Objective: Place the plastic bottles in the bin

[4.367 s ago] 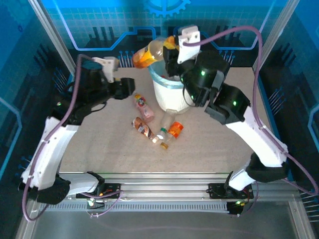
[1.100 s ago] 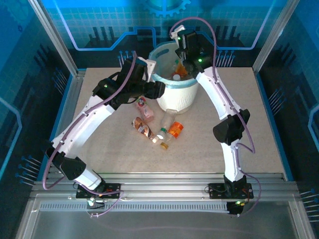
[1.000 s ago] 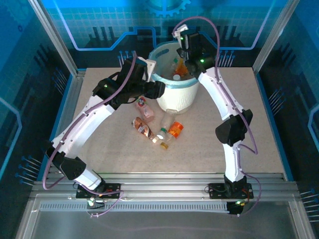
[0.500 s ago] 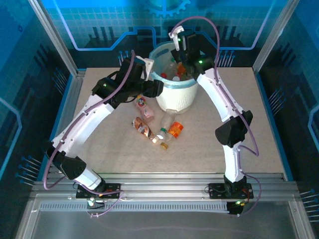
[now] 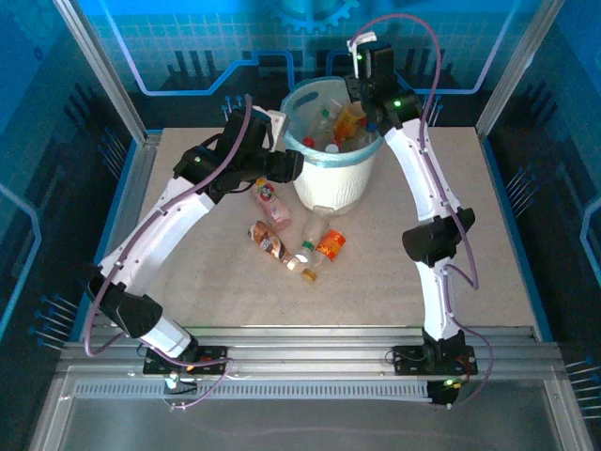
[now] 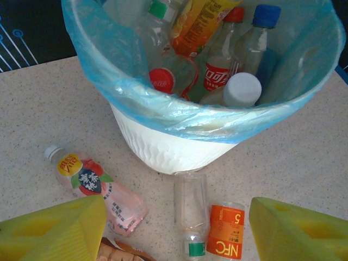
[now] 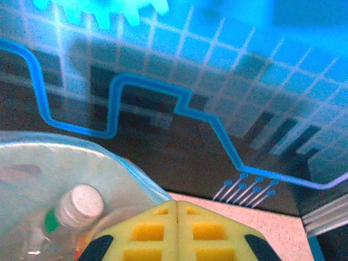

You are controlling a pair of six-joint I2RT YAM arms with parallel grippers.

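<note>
The left gripper point(image 6: 176, 225), fingers apart, hangs beside the bin point(image 6: 163, 147) above four plastic bottles point(image 6: 103, 190) at its foot; the right gripper point(image 7: 176, 228), fingers pressed together, hovers over its far rim.

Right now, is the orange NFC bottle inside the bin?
No, the orange NFC bottle lies on the table, outside the bin, beside a clear bottle.

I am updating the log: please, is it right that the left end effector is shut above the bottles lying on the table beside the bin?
Not quite: the left end effector is open, its yellow fingers wide apart, as the left wrist view shows; the rest holds.
</note>
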